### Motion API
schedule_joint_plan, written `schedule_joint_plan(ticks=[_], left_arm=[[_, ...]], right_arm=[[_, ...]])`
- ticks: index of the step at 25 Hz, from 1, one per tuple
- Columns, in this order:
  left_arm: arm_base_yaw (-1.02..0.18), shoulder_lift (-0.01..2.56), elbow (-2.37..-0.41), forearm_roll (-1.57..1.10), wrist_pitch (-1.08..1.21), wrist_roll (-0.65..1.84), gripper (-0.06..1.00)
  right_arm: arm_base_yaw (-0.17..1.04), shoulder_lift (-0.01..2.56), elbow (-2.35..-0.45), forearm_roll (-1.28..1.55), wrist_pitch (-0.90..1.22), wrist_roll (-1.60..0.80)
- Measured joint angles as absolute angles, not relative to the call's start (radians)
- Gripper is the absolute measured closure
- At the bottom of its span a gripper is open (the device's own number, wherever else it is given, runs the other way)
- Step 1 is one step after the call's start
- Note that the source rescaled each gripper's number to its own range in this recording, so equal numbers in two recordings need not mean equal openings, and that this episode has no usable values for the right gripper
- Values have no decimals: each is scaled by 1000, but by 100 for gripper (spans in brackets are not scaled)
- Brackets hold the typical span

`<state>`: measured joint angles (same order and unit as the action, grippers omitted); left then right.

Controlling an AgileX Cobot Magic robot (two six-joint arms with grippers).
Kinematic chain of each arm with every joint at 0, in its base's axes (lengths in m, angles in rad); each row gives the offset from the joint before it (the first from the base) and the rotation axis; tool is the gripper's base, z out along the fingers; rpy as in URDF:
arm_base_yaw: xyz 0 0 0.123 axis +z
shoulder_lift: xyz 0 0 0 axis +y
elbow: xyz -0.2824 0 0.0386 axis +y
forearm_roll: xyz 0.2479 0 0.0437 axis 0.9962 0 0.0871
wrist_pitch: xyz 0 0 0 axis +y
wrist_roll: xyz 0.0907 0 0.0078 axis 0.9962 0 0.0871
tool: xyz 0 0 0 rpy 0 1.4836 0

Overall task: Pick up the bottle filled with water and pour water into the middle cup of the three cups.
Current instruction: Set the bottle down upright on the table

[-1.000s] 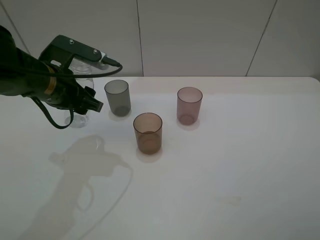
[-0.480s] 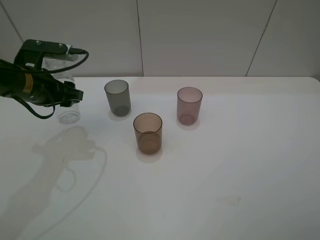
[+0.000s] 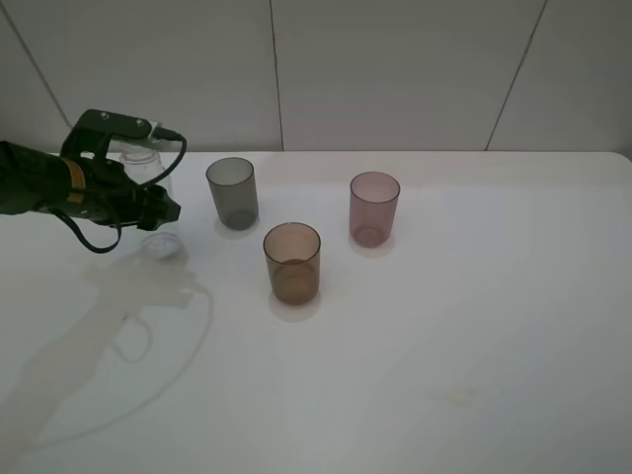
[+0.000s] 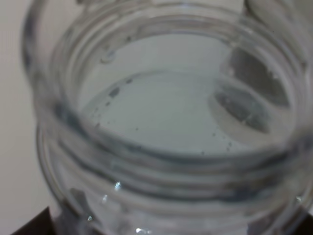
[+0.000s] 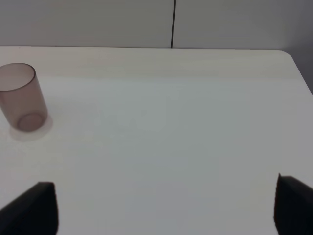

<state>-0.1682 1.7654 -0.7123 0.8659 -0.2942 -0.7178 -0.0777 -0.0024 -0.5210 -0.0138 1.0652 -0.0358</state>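
Bottle (image 3: 148,197) at far left of desk (image 3: 444,326), mostly hidden behind left hand (image 3: 148,205); only clear neck and base glimpsed, so upright or lifted cannot tell. Left grip around bottle unclear too: clenched or loose cannot tell. Left wrist view: blurred wide threaded glass mouth (image 4: 161,122), water inside. Right hand (image 5: 166,205) spread wide, only dark fingertips (image 5: 32,208) showing. Nearest: amber middle cup (image 3: 292,263), translucent, straight-sided. Farther: smoky grey cup (image 3: 232,193), mauve cup (image 3: 374,208).

The left gripper (image 3: 148,202) has swung back with the bottle (image 3: 148,188).
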Motion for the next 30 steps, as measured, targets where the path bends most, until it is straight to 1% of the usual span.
schedule_joint_plan(ticks=[3, 6, 30], left_arm=[[-168, 1785, -712, 831, -327, -634, 94], [-168, 1805, -710, 806, -330, -600, 94], [-168, 1805, -707, 796, -334, -590, 94]], right_arm=[[-78, -2, -521, -14, 1065, -36], [-78, -2, -521, -14, 1065, -36], [-78, -2, -521, -14, 1065, -36]])
